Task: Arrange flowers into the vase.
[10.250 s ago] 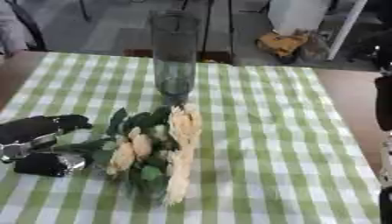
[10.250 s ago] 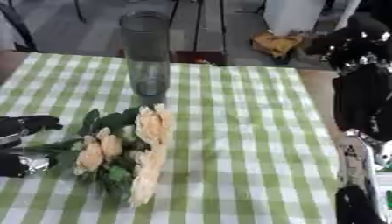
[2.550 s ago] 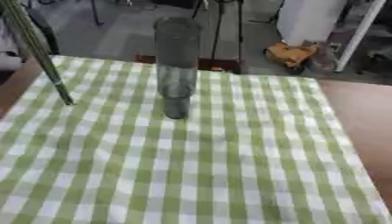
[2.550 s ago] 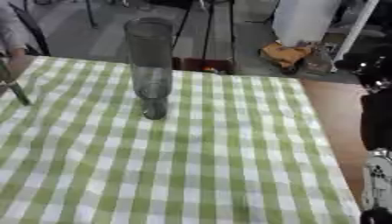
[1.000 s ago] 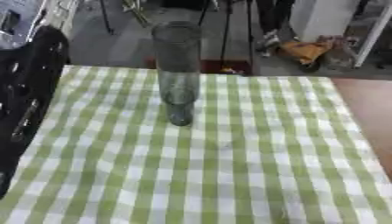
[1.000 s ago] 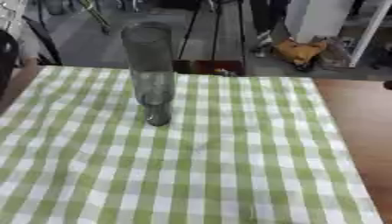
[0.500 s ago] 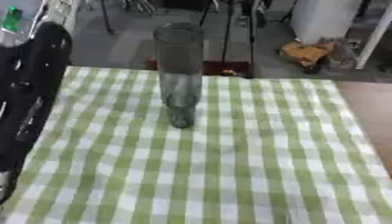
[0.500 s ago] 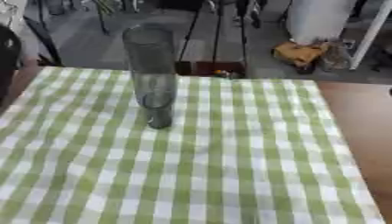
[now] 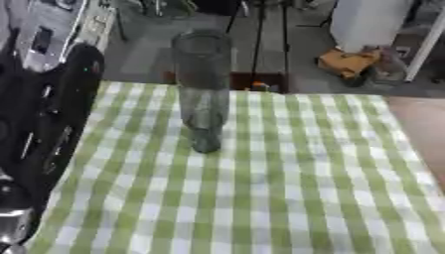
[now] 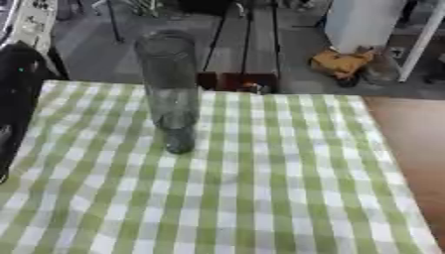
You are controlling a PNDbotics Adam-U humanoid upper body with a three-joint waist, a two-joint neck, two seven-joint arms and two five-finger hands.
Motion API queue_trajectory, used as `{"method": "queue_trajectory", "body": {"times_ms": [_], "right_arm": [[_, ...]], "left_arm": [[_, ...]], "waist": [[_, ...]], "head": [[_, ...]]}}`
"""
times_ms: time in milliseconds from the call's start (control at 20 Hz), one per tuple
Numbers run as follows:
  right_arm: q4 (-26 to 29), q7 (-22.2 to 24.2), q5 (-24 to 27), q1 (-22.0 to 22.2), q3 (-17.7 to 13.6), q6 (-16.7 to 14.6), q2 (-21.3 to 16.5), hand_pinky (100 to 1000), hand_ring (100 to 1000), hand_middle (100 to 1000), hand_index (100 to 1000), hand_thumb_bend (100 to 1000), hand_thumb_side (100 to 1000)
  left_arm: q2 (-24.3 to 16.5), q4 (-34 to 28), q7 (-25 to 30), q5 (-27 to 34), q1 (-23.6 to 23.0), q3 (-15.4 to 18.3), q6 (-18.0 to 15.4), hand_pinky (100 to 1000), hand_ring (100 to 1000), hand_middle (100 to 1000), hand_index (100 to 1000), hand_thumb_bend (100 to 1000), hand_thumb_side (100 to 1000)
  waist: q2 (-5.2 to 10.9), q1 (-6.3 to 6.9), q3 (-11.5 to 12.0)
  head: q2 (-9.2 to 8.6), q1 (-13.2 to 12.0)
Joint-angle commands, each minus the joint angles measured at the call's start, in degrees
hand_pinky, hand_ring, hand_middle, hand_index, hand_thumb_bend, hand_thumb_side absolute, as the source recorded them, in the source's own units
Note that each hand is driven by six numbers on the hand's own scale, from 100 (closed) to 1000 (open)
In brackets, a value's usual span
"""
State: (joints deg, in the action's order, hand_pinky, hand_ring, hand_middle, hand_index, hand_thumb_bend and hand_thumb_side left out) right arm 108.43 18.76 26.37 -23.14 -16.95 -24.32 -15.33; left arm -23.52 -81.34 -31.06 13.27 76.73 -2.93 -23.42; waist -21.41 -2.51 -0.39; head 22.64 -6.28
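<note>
Flowers that lay on the cloth beside the left hand ten seconds back are gone from both views. The view has also shifted since half a second ago, a camera move; the vase holds its place on the cloth.

Vase (image 9: 201,89): tall clear glass cylinder, upright, on the far left-centre part of the green-and-white checked tablecloth (image 9: 287,188). Narrow foot rests on the cloth, mouth rises above the table's far edge in the view. Nothing can be seen inside it; no stems, and water level cannot be told.

Left arm (image 9: 48,134): black with a silver joint low down, runs up the left edge of the left eye view, apart from the vase. Its hand cannot be picked out, so whether the fingers are spread or curled cannot be told. Right hand shows in neither view.

Bare brown table (image 10: 415,149) shows right of the cloth. Beyond the far edge: grey floor, an orange-yellow object (image 10: 340,63), a white cabinet (image 10: 363,19).
</note>
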Motion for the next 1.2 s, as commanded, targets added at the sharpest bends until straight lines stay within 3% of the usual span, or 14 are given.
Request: {"method": "queue_trajectory", "body": {"times_ms": [50,300,450,1000,1200], "right_arm": [[0.17,0.55,0.75,-0.80,-0.46,-0.26,-1.94,652,658,571,798,100,1000],[-0.25,0.99,1.15,-1.03,-0.55,-0.37,-2.19,653,660,571,800,100,1000],[-0.51,1.10,1.25,-0.91,-0.68,-0.43,-2.38,653,660,571,800,100,1000],[-0.51,1.03,1.26,-0.21,-0.80,-0.10,-2.22,654,661,570,801,100,1000],[-0.33,1.06,1.37,-0.25,-0.69,0.06,-2.10,654,661,569,801,100,1000]], "left_arm": [[-0.24,-1.92,0.28,-2.52,1.70,0.35,-0.59,100,100,100,148,198,628],[-0.04,-1.89,0.55,-4.72,1.92,0.08,-0.16,100,100,100,148,167,650],[-0.32,0.23,0.87,-5.27,1.70,-0.48,1.15,100,100,100,146,103,691],[-1.28,7.73,1.03,-8.86,0.31,-1.62,5.95,100,100,100,141,100,726],[-1.03,8.10,-0.08,-8.51,0.34,-1.25,4.97,100,100,100,141,100,741]], "waist": [[0.79,0.01,-0.13],[0.00,-0.06,-0.25],[-0.15,-0.01,-0.15],[0.57,0.19,0.42],[0.56,0.21,0.36]], "head": [[-1.10,-0.21],[-1.61,-0.17],[-1.20,-0.05],[0.22,0.76],[-0.35,0.63]]}}
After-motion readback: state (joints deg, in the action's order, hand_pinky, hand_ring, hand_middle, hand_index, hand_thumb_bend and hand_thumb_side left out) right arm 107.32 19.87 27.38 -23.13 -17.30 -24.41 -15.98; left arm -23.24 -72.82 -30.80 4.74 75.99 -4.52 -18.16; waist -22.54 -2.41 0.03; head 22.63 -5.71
